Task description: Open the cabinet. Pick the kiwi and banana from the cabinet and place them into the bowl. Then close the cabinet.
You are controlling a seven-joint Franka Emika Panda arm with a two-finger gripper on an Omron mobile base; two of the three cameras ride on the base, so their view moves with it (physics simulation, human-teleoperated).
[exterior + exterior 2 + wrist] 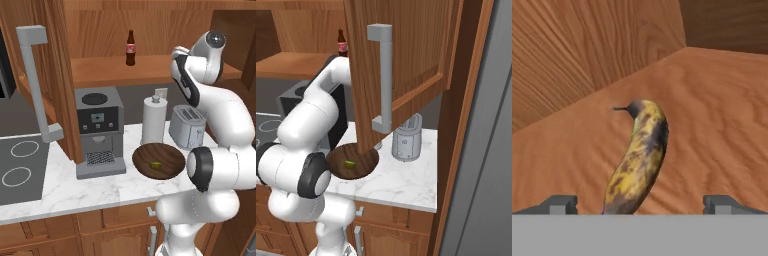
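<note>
In the left base view the cabinet [150,70] stood open, its left door [47,75] swung out toward the camera with the grey bar handle [35,82] facing forward. A dark bottle [130,48] stood upright on the wooden shelf [100,70]. The arm [220,125] rose from the lower right and reached up into the right part of the cabinet. Below, on the marble counter [75,187], the bowl [158,160] lay between the coffee machine [99,131] and the toaster [186,126], with a paper-towel roll [154,120] just behind it. The kiwi [156,164] sat inside the bowl, near its middle.

In the right base view the right door [401,65] hung open across the middle of the frame and hid the gripper. The arm [311,130] climbed from the lower left and passed behind that door. The bowl [352,161] showed partly under the door's lower edge — the kiwi [349,163] was a small green spot in it. The toaster [407,139] stood to the right of the bowl, and the bottle [342,44] showed on the shelf.

In the hand view the gripper [640,204] had its jaws wide apart, one tip near each side of the frame's bottom. The banana [638,159] lay on the shelf [712,130] between them — touching neither tip, its stem pointing to the left.
</note>
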